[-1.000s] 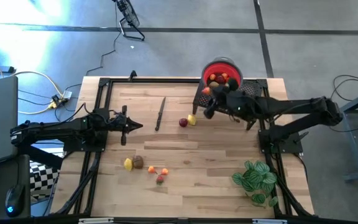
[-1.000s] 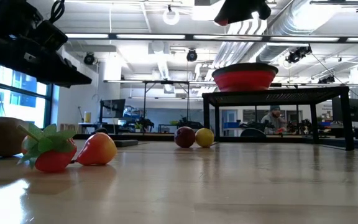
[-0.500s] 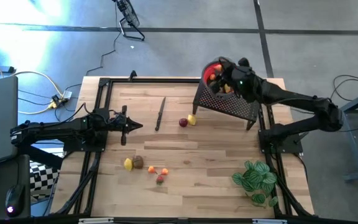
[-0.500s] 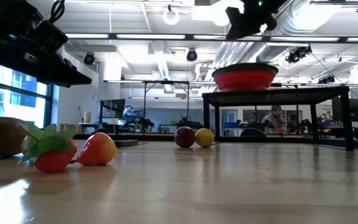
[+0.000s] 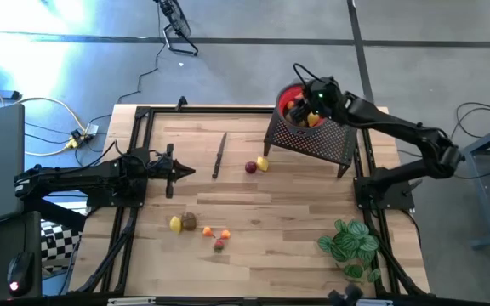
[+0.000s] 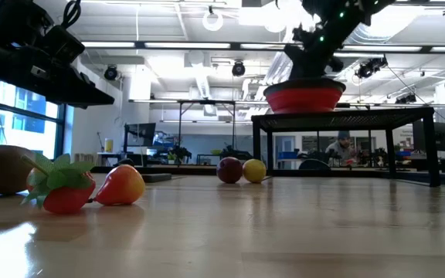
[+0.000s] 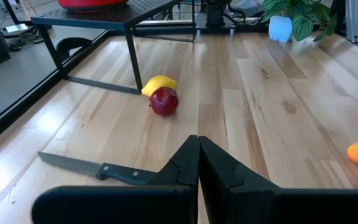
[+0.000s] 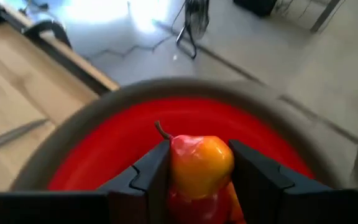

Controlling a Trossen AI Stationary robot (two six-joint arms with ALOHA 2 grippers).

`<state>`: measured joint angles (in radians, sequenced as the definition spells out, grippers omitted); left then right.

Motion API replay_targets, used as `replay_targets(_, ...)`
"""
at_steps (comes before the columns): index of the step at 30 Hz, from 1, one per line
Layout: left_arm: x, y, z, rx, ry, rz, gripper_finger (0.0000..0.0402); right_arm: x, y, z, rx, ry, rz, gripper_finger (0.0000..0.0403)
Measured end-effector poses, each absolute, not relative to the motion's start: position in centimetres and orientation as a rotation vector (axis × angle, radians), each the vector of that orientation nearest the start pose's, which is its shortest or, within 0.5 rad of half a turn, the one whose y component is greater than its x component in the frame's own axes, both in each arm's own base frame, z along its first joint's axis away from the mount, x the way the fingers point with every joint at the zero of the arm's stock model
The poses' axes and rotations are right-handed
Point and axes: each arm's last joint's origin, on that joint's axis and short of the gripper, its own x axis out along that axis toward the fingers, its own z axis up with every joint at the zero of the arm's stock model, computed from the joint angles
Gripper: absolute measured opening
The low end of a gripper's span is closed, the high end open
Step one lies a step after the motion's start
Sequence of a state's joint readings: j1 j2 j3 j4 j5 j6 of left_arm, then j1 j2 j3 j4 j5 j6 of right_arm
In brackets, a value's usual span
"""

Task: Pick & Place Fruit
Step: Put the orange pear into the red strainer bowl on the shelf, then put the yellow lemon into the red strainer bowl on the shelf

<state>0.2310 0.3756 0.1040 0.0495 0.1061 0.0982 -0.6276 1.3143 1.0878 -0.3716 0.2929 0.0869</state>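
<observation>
**A:** Why is your right gripper (image 8: 199, 163) up over the red bowl (image 8: 104, 134)?

**B:** Its jaws squeeze a red-and-yellow pear (image 8: 199, 168), so you can drop it in.

**A:** And the left gripper (image 7: 198, 163)?

**B:** Jaws shut tight, holding nothing. It waits by the knife (image 7: 92, 168). More fruit (image 5: 256, 166) sits on the table (image 5: 296, 212).

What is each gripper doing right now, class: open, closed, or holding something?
Left gripper: closed, empty, above the table.
Right gripper: closed on an orange-red pear, above the red bowl.
</observation>
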Motion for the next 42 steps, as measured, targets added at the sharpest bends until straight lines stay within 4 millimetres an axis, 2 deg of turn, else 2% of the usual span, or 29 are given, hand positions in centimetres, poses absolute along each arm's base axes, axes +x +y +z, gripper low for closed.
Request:
replay_targets(8,11.8,2.5,17.1,0.064,0.227,0.144,0.0,23.0,-19.4,28.2,0.243,0.672,-0.888,0.0146)
replay_targets(20,11.7,2.6,16.9,0.061,0.254,0.15,0.0,23.1,-19.8,27.7,0.223,0.71,-0.874,0.0146)
replay_targets(26,11.7,2.6,16.8,0.06,0.257,0.15,0.0,23.3,-20.0,28.1,0.173,0.674,-0.863,0.0156)
replay_targets(34,11.7,2.6,16.8,0.06,0.258,0.151,0.0,23.2,-19.6,28.4,0.17,0.67,-0.851,0.0237)
replay_targets(37,11.7,2.6,16.8,0.061,0.258,0.152,0.0,22.9,-18.9,29.5,0.149,0.635,-0.841,0.0249)
replay_targets(42,11.7,2.6,16.8,0.062,0.258,0.152,0.0,21.9,-16.7,32.3,0.115,0.526,-0.814,0.0241)
